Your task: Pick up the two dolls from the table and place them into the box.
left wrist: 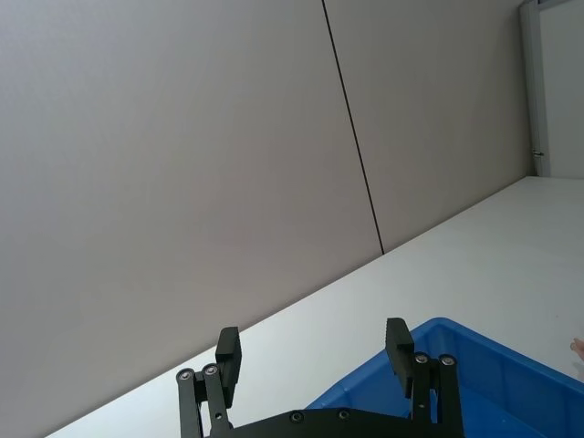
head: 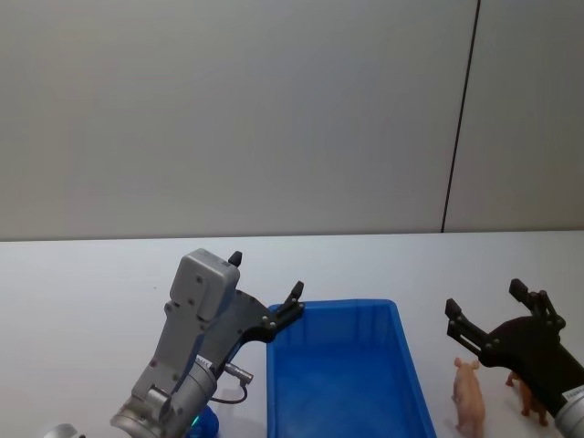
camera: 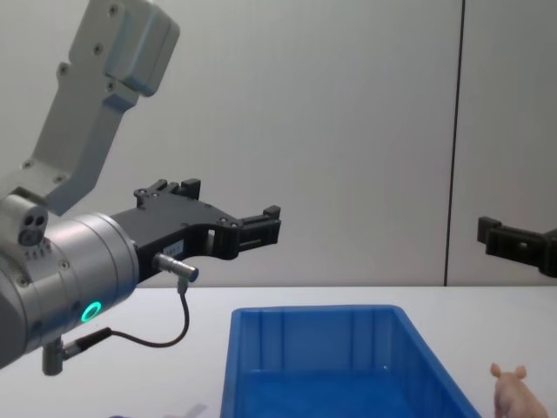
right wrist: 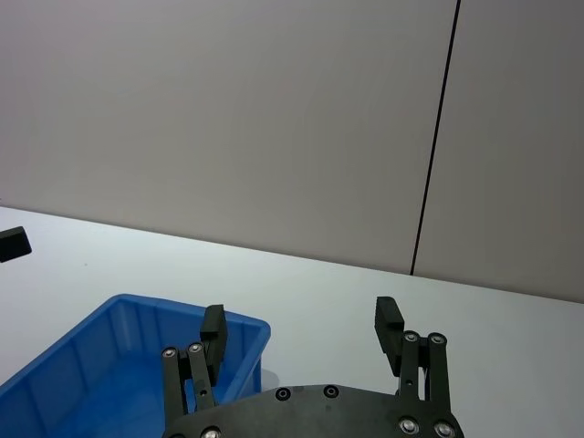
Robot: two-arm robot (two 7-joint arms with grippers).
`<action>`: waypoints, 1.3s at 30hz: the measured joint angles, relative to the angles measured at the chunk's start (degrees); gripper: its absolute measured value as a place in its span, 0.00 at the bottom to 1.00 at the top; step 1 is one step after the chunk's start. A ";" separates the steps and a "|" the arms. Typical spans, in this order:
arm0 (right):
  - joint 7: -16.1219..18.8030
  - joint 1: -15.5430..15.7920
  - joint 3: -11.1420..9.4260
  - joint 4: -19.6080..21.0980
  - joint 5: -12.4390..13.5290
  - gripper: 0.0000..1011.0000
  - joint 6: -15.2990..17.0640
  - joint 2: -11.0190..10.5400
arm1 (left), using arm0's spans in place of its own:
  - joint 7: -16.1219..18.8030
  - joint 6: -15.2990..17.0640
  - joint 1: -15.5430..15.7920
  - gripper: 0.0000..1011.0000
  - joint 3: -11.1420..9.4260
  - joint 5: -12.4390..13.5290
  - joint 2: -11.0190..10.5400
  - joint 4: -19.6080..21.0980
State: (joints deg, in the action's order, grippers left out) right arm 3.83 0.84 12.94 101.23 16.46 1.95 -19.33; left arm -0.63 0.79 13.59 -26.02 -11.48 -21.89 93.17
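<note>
The pink doll (head: pixel 469 394) stands on the table (head: pixel 91 292) at lower right of the head view, just right of the box (head: pixel 347 305). The brown doll (head: pixel 529 401) stands beside it, partly behind the right gripper (head: pixel 484 298), which is spread wide and empty. The left gripper (head: pixel 265 276), also wide and empty, hovers at the box's upper-left corner.

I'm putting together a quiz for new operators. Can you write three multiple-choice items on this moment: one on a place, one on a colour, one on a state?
1. The pink doll stands:
A) inside the box
B) on the table, at the box's right
C) at the box's left

2. The box is:
A) red
B) green
C) blue

3. The left end effector is:
A) open and empty
B) shut on a doll
C) shut on the box's rim

Answers:
1. B, it stands on the table outside the right wall.
2. C, walls and rim are blue.
3. A, its jaws stand apart with nothing between them.
</note>
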 joint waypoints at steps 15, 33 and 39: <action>-0.54 -0.21 -0.90 -0.43 0.85 0.99 0.99 -0.44 | 0.00 0.00 0.00 0.99 0.00 0.00 0.00 0.00; -2.39 1.64 -2.38 -0.79 1.91 0.99 5.75 -2.10 | 0.00 0.00 0.00 0.99 0.00 0.00 0.00 0.00; -3.79 3.22 -3.04 -0.30 2.26 0.99 7.28 -3.00 | 0.00 0.00 0.00 0.99 0.00 0.00 0.00 0.00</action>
State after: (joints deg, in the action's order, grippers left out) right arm 0.03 4.06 9.90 100.93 18.72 9.23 -22.34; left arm -0.62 0.80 13.59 -26.02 -11.48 -21.90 93.17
